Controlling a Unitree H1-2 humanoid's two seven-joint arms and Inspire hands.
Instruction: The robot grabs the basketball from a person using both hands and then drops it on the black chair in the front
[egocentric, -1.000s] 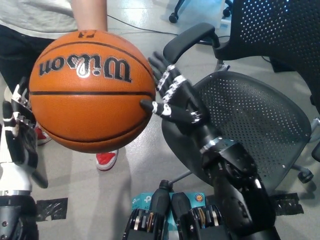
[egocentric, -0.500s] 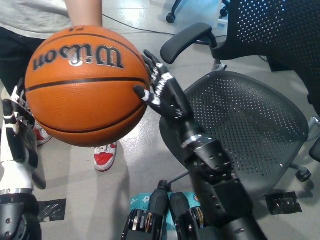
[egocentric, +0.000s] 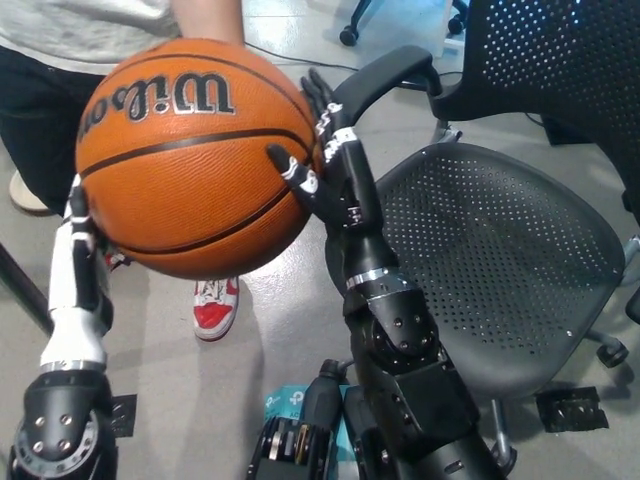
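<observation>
We press the basketball (egocentric: 195, 155) between our white left hand (egocentric: 78, 265) and black right hand (egocentric: 335, 165), fingers spread, beside the black chair (egocentric: 500, 260).

Only readable thing here is "Wilson" in big black letters across the top of the orange basketball (egocentric: 195, 155), upside down from this angle. Can't make out any other text.

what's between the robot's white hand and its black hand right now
In the head view, the basketball fills the stretch between the left hand and the right hand; both press against its sides, with nothing else between them.
</observation>
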